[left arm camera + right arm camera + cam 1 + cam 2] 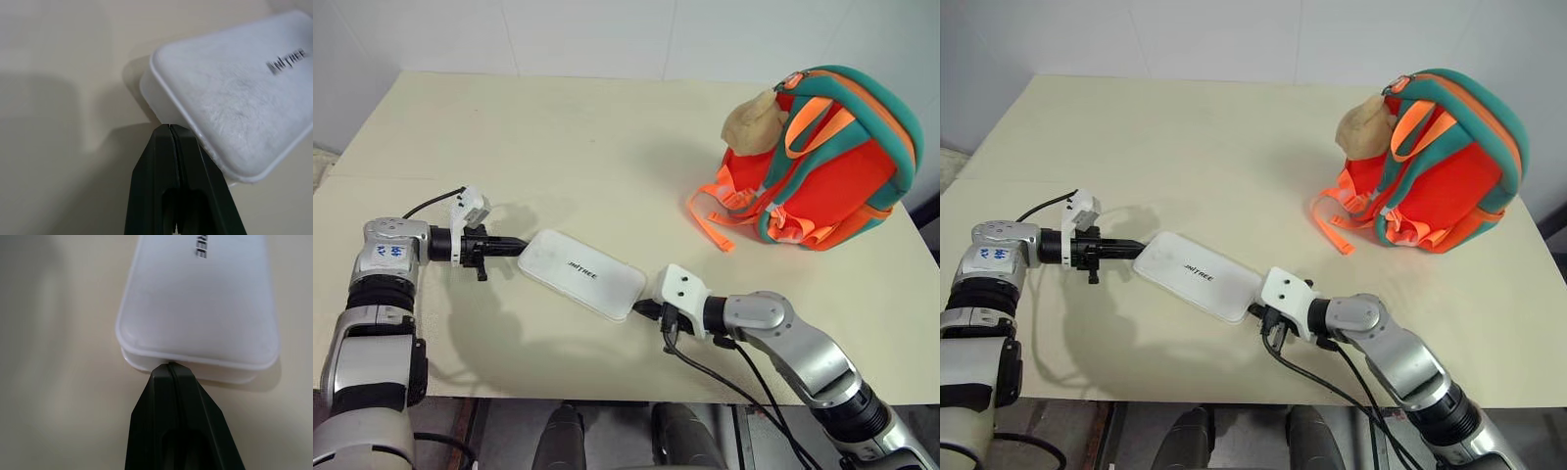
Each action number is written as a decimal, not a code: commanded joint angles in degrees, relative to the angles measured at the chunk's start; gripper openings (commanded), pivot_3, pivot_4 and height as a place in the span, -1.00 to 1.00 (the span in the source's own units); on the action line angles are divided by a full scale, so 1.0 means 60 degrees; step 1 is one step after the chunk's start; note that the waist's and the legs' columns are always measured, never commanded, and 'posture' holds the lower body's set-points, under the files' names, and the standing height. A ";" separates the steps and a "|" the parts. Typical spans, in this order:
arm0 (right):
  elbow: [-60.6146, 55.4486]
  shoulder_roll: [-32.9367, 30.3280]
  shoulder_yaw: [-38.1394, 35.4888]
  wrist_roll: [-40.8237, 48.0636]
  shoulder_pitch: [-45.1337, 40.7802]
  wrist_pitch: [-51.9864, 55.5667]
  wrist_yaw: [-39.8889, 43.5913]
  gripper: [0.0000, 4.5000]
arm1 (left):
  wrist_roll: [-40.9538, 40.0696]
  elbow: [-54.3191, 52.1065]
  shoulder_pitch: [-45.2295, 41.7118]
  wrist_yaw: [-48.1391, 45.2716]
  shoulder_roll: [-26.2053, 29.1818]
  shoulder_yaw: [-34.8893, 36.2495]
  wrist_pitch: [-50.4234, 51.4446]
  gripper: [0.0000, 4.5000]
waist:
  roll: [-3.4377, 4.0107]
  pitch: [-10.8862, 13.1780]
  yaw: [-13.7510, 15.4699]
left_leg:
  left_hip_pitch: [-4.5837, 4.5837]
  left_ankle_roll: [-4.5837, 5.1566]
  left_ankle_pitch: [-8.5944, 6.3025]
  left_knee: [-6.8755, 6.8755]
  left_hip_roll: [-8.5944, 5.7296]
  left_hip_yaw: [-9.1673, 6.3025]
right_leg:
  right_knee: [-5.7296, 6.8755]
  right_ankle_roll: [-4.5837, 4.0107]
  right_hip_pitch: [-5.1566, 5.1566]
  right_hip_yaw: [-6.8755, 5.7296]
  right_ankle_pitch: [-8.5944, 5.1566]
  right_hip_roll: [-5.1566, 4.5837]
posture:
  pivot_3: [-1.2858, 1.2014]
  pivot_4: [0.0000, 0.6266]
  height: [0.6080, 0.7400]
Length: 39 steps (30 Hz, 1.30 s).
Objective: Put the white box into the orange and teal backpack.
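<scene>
The white box (579,274) lies flat near the table's front, "UNITREE" lettering up. My left gripper (521,248) is shut, and its joined fingertips (169,128) touch the seam at the box's left end. From the other side my right gripper (641,308) is also shut, its fingertips (171,366) against the box's right end. Nothing sits between either pair of fingers. The box is held between the two tips; I cannot tell whether it is off the table. The orange and teal backpack (832,157) stands upright at the far right, apart from both grippers.
A tan plush toy (754,122) hangs on the backpack's left side, and orange straps (710,211) trail onto the cream table (607,137). The table's front edge (558,397) runs close under both arms. A black cable (724,382) hangs from the right wrist.
</scene>
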 commanded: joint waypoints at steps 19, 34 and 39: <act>0.0017 -0.1033 -0.1132 0.0372 -0.0204 -0.0680 0.1389 -1.00 | -0.1361 -0.6576 0.2892 -0.0120 0.0031 -0.0283 0.3311 -0.99 | 0.0001 0.0001 -0.0011 | 0.0001 0.0004 -0.0003 -0.0003 0.0000 0.0000 | -0.0007 -0.0004 0.0001 0.0005 -0.0002 -0.0001 | 0.03 -0.52 1.00; 0.0639 -0.1529 -0.1588 0.0079 0.0097 -0.1260 0.1840 -1.00 | -0.1943 -0.7342 0.3506 0.0643 0.0338 0.0372 0.4340 -0.99 | 0.0001 0.0001 -0.0017 | 0.0002 0.0007 -0.0004 -0.0003 0.0000 0.0000 | -0.0012 -0.0005 0.0003 0.0006 -0.0003 -0.0002 | 0.03 -0.52 1.00; 0.1308 -0.1881 -0.1857 -0.0045 0.0026 -0.1828 0.2028 -1.00 | -0.2425 -0.7720 0.3837 0.0884 0.0743 0.0766 0.4981 -0.99 | 0.0001 0.0001 -0.0015 | 0.0002 0.0007 -0.0004 -0.0002 0.0000 0.0000 | -0.0012 -0.0005 0.0003 0.0007 -0.0003 -0.0002 | 0.03 -0.52 1.00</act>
